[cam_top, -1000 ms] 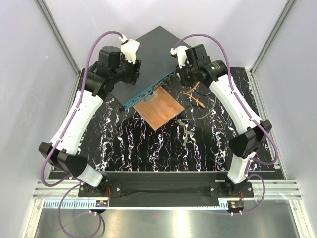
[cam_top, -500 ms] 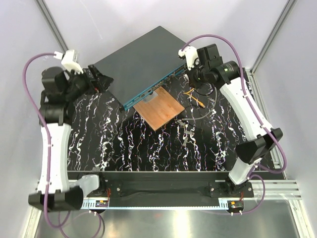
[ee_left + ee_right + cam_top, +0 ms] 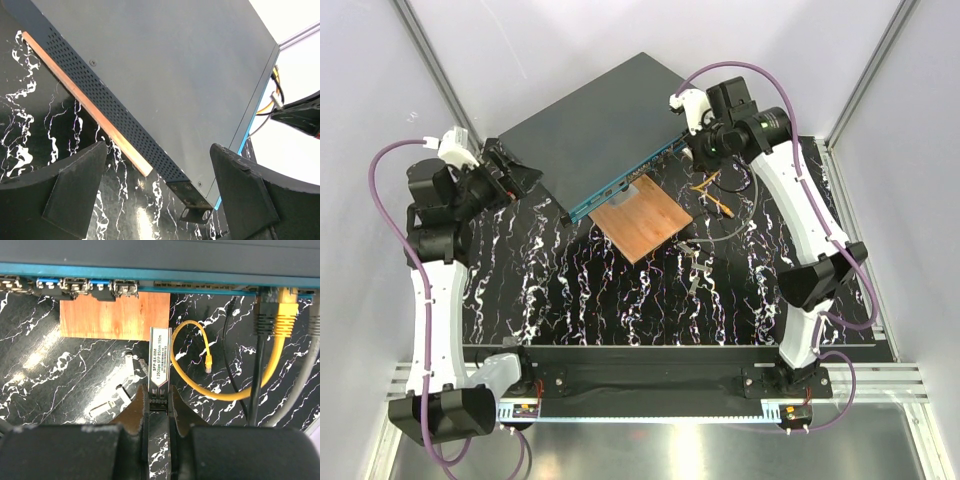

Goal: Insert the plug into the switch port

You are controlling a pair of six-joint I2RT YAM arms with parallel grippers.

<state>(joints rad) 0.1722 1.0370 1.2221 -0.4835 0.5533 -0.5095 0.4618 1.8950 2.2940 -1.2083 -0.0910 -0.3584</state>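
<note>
The switch (image 3: pixel 600 120) is a wide, flat, dark box with a teal front face (image 3: pixel 620 187). In the right wrist view the face (image 3: pixel 200 274) runs along the top, with square ports (image 3: pixel 125 288) at its left. My right gripper (image 3: pixel 159 396) is shut on the plug (image 3: pixel 160 357), a silver labelled module. The plug points at the face, its tip a short way off, just right of those ports. My left gripper (image 3: pixel 159 150) is open and empty, its jaws either side of the switch's left corner (image 3: pixel 195 197), not touching. In the top view it (image 3: pixel 515 170) is left of the box.
A copper-brown plate (image 3: pixel 115 315) lies in front of the switch. Yellow (image 3: pixel 280 315), black (image 3: pixel 257 350) and grey (image 3: pixel 305 365) cables are plugged in at the right. A loose yellow patch cable (image 3: pixel 200 385) and small connectors (image 3: pixel 107 405) lie on the black marbled table (image 3: pixel 580 300).
My left arm has swung off the top of the switch to its left side, then settled at the left corner. My right gripper, still holding the plug, has shifted slightly along the front face.
</note>
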